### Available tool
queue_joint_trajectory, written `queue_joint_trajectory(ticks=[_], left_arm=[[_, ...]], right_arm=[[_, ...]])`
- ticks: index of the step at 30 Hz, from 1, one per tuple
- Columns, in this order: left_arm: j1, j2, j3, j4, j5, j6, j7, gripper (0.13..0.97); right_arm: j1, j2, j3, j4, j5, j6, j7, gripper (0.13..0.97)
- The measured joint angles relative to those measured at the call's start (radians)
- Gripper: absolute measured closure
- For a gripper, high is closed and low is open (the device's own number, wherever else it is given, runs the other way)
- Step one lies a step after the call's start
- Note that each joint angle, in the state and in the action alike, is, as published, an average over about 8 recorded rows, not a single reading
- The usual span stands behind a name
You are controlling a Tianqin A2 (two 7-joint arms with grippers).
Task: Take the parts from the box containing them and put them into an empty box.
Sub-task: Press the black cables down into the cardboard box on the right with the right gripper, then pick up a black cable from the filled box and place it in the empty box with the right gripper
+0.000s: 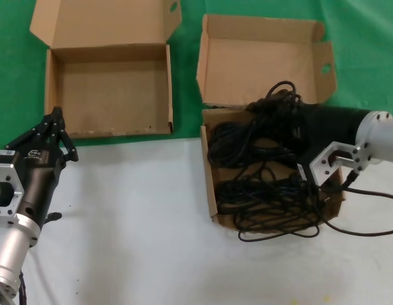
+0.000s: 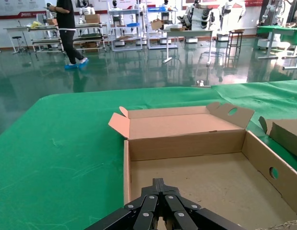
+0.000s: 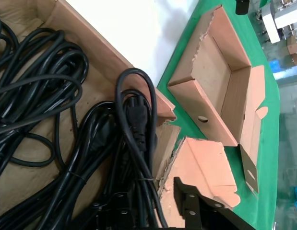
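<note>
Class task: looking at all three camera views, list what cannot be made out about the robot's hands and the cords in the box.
- Right hand: head view, buried among the power cords; fingers hidden by the arm.
- Cord count: tangled bundles overlap in the cord box.
- Left hand: left wrist view, cut off by the frame edge before the empty box.

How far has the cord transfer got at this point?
Nothing is transferred: the wide shallow box holds no cords. The power cords still fill the squarish box, one loop trailing over its front edge. The right pincer is down among the cords at the box's back; its grip can't be seen. The left pincer, shut, waits near the shallow box.
</note>
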Motion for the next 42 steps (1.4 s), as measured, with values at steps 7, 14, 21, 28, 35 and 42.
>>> queue_joint_trajectory(ticks=[7,14,21,28,35,42], left_arm=[[0.000,0.000,0.000,0.000,0.000,0.000,0.000,0.952],[0.000,0.000,0.000,0.000,0.000,0.000,0.000,0.952],[0.000,0.000,0.000,0.000,0.000,0.000,0.000,0.952],[0.000,0.000,0.000,0.000,0.000,0.000,0.000,0.952],[0.000,0.000,0.000,0.000,0.000,0.000,0.000,0.952],[0.000,0.000,0.000,0.000,0.000,0.000,0.000,0.952]], right_arm=[[-0.014,0.006,0.001,0.002,0.010,0.003,-0.009,0.799],[-0.023,0.012,0.005,0.027,0.001,0.002,0.015,0.865],[-0.037,0.042,0.032,0.172,-0.084,-0.039,0.176,0.887],[0.011,0.003,0.043,0.278,-0.187,-0.101,0.349,0.889],[0.122,-0.138,-0.006,0.184,-0.262,-0.097,0.380,0.889],[0.201,-0.285,-0.060,0.038,-0.282,-0.044,0.351,0.890]])
